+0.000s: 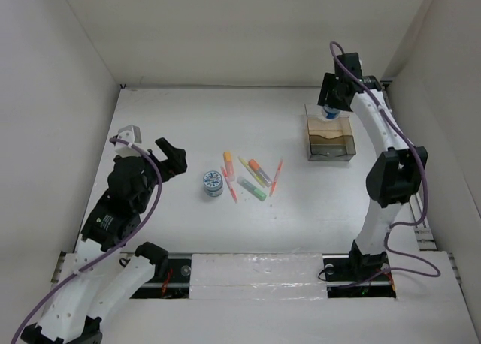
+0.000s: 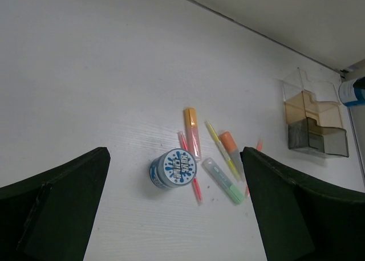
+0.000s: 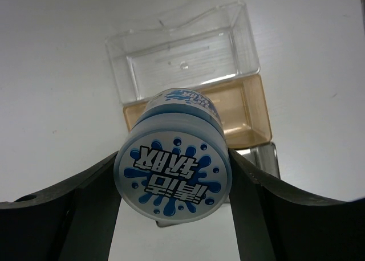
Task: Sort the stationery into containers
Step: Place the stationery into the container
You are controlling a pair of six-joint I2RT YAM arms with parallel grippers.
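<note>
The right pincer (image 3: pixel 174 188) clamped a patterned tub (image 3: pixel 173 170) above the organizer box (image 3: pixel 182 56) — the left pincer (image 1: pixel 173 158) stood wide apart.

Blue tub (image 2: pixel 352 92) — in the right-wrist view — hides much of the organizer's (image 3: pixel 188 61) grey compartment.

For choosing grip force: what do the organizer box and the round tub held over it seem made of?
The organizer box looks like hard, glossy, transparent plastic: the table shows through its walls, and it has clear, amber and smoky sections. The tub is probably smooth plastic, judging by its soft sheen, with a pale-blue rim and a printed blue-and-white label on its end.
</note>
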